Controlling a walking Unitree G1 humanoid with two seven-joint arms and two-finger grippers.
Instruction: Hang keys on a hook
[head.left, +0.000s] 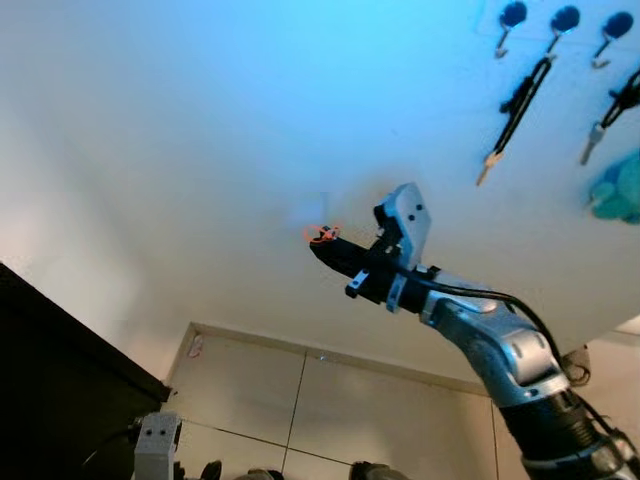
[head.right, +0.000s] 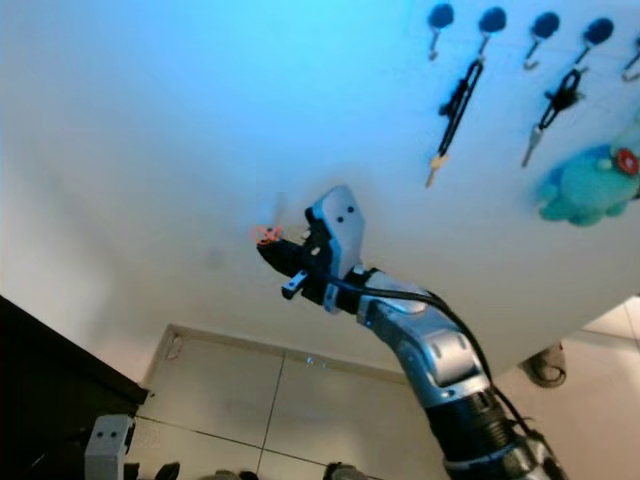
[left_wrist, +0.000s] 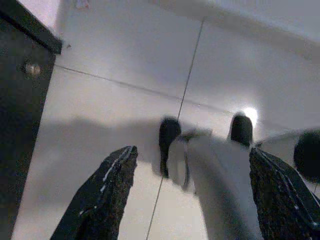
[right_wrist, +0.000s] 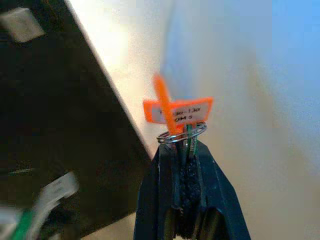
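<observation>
A pale wall (head.right: 150, 120) carries a row of dark round hooks (head.right: 491, 20) near its top. From them hang a black strap with a key (head.right: 455, 108), another key bunch (head.right: 552, 105), and a teal plush toy (head.right: 585, 185) (partly cut off).

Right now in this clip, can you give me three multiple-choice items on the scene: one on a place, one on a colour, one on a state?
1. Where is the row of hooks compared with the right gripper?
A. Higher on the wall, further to the robot's right
B. Below it, near the floor
C. On the dark cabinet

2. What colour are the tags on the key ring?
A. Green
B. Orange
C. White

3. How does the right gripper stand?
A. Wide open, holding nothing
B. Shut on the key ring
C. Resting on the floor

Answers: 1 A, the head views show the hooks above and right of the raised gripper. 2 B, the right wrist view shows orange tags. 3 B, its fingers are closed around the ring below the tags.
</observation>
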